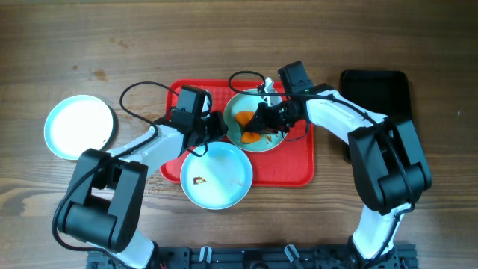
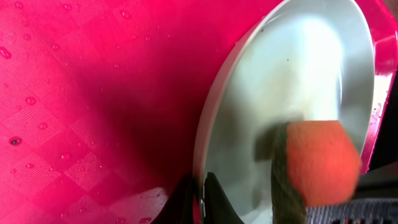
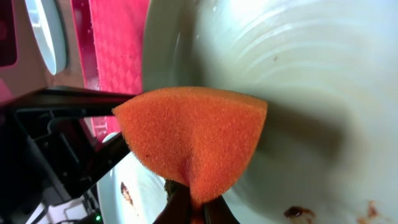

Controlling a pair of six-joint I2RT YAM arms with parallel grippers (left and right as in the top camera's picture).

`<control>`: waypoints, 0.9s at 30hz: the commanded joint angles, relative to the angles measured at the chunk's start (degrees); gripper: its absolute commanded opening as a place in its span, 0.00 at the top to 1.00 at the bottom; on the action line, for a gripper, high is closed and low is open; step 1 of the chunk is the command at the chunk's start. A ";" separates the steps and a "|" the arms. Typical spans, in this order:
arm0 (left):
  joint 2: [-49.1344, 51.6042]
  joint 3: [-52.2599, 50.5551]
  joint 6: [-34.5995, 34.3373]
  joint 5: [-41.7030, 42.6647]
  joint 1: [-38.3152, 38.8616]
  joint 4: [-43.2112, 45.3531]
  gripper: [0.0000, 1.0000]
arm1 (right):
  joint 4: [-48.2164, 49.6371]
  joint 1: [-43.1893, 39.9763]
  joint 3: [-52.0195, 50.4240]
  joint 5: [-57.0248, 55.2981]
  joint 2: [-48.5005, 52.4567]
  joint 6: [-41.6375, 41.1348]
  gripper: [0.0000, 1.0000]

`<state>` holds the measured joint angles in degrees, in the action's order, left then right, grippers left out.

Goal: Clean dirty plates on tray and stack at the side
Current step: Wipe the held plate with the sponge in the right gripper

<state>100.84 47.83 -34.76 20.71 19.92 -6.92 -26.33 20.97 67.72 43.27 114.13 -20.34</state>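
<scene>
Left claw [image 2: 199, 198]: pressed together on the rim of a tilted plate [image 2: 292, 81], one of three round, pale mint-white shallow plates. Right claw [image 3: 189, 208]: pinching a wedge of orange foam sponge [image 3: 193, 137] that lies against that plate's inner face.

Count: three plates, one large red rectangular plastic tray [image 1: 295, 161], one sponge, and one narrower black tray [image 1: 373, 93] on the brown wooden table [image 1: 418, 45] to the right.

Overhead view: the tilted plate stands over the red tray between the two claws. A second plate [image 1: 216, 174], bearing a small brown smear, lies flat and overlaps the tray's near rim. A third plate [image 1: 80, 125], white and unmarked, rests on the table well left of the tray.

Only the left wrist view shows water droplets on the tray's textured floor and a dark green scouring layer on the sponge. The right wrist and overhead views show brown specks low on the tilted plate's inner face.
</scene>
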 commanded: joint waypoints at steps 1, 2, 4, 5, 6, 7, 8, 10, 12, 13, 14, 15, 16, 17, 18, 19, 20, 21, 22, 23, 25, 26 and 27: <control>0.74 -0.57 0.66 0.96 0.26 -0.39 0.96 | 3.50 0.20 -2.95 -0.87 0.85 -2.67 0.95; 0.74 -0.57 0.66 0.96 0.26 -0.37 0.96 | 4.96 0.20 -3.93 -0.76 0.85 -3.72 0.96; 0.74 -0.57 0.44 0.94 0.26 -0.37 0.96 | 6.71 0.20 -5.38 -0.48 0.85 -4.31 0.96; 0.74 -0.57 0.13 0.94 0.26 -0.37 0.96 | 6.60 0.20 -5.40 -0.35 0.85 -4.28 0.96; 0.74 -0.57 0.00 0.94 0.26 -0.37 0.96 | 6.60 0.20 -5.38 -0.37 0.85 -4.33 0.96; 0.74 -0.57 -0.20 0.94 0.26 -0.37 0.96 | 6.56 0.17 -5.38 -0.46 0.85 -5.16 0.96; 0.74 -0.57 -0.20 0.92 0.26 -0.42 0.96 | 6.08 0.17 -5.38 -1.88 0.85 -5.79 0.96; 0.74 -0.57 -0.20 0.92 0.26 -0.81 0.96 | 4.37 0.07 -5.38 -6.27 0.85 -6.73 0.96; 0.74 -0.59 -0.17 0.90 0.26 -1.46 0.96 | 1.57 -0.35 -5.35 -12.13 0.85 -6.60 0.96; 0.74 -0.59 -0.17 0.87 0.26 -1.68 0.96 | -0.28 -0.79 -5.35 -15.65 0.85 -6.10 0.96; 0.74 -0.57 -0.17 0.90 0.26 -1.79 0.96 | -1.55 -1.11 -5.35 -17.92 0.85 -5.42 0.96; 0.74 -0.59 -0.17 0.87 0.26 -1.88 0.96 | -3.48 -1.57 -5.31 -21.75 0.85 -5.11 0.96; 0.74 -0.59 -0.20 0.90 0.26 -1.90 0.96 | -5.40 -1.88 -5.25 -26.03 0.85 -5.16 0.96; 0.74 -0.57 -0.17 0.90 0.26 -1.90 0.96 | -6.91 -2.01 -5.07 -29.57 0.85 -5.16 0.96; 0.74 -0.57 -0.20 0.90 0.26 -1.90 0.96 | -7.91 -2.03 -4.96 -32.04 0.85 -5.16 0.96; 0.74 -0.59 -0.20 0.87 0.26 -1.97 0.96 | -8.98 -2.05 -4.74 -34.47 0.85 -5.16 0.96; 0.74 -0.59 -0.20 0.85 0.26 -2.16 0.96 | -10.25 -2.03 -4.31 -36.68 0.85 -5.16 0.96; 0.74 -0.59 -0.17 0.59 0.26 -2.78 0.96 | -11.26 -2.03 -3.74 -38.16 0.85 -5.18 0.96; 0.74 -0.59 -0.17 0.07 0.26 -3.37 0.96 | -11.98 -2.03 -3.13 -39.19 0.85 -5.22 0.96; 0.74 -0.59 -0.15 -0.22 0.26 -4.07 0.96 | -12.61 -2.03 -2.49 -40.50 0.85 -5.68 0.95; 0.74 -0.59 -0.13 -0.61 0.26 -4.76 0.96 | -14.12 -2.05 -0.63 -43.25 0.83 -6.86 0.96; 0.74 -0.59 -0.15 -0.61 0.26 -4.90 0.96 | -14.95 -2.05 0.57 -43.95 0.83 -6.86 0.96; 0.74 -0.59 -0.15 -0.59 0.26 -4.94 0.96 | -16.31 -2.05 2.27 -44.37 0.83 -6.84 0.96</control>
<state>100.84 48.01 -35.00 22.33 20.23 -10.28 -40.16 19.94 69.17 14.74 111.31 -26.17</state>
